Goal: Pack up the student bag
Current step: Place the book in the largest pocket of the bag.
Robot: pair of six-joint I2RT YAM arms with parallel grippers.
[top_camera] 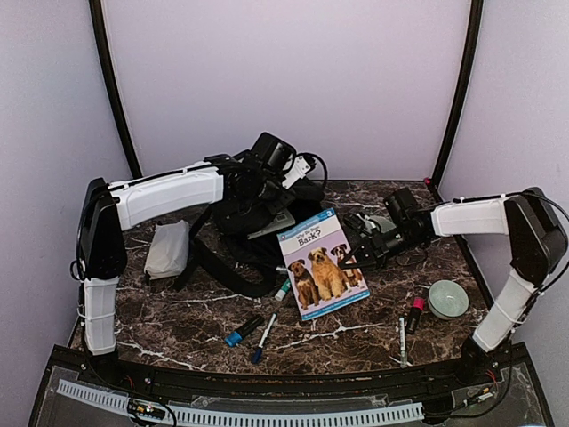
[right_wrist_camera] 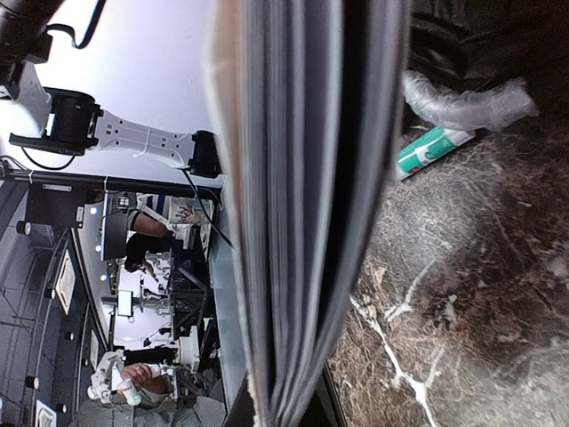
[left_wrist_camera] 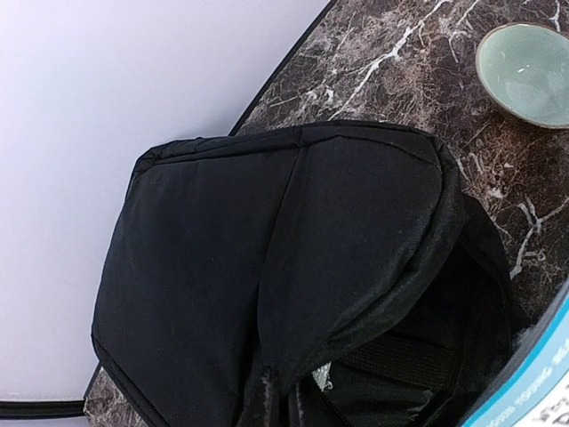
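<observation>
Here, the student bag (top_camera: 253,213) slumps at twelve o'clock on the marble table (top_camera: 178,311), under the left gripper (top_camera: 262,187). Its jaws are together, though what they pinch, if anything, cannot be told. At the three o'clock edge of the dog-cover book (top_camera: 320,267), the right gripper (top_camera: 354,258) is clamped on the pages. A pale bowl (top_camera: 447,299) sits at four o'clock.

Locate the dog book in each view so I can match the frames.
Top external: dog book lies mid-table, cover up, just right of the student bag.
Left wrist: only its blue cover corner shows, bottom right, past the bag.
Right wrist: its page edges fill a vertical band mid-frame.
Shared landmark: the marble table.
</observation>
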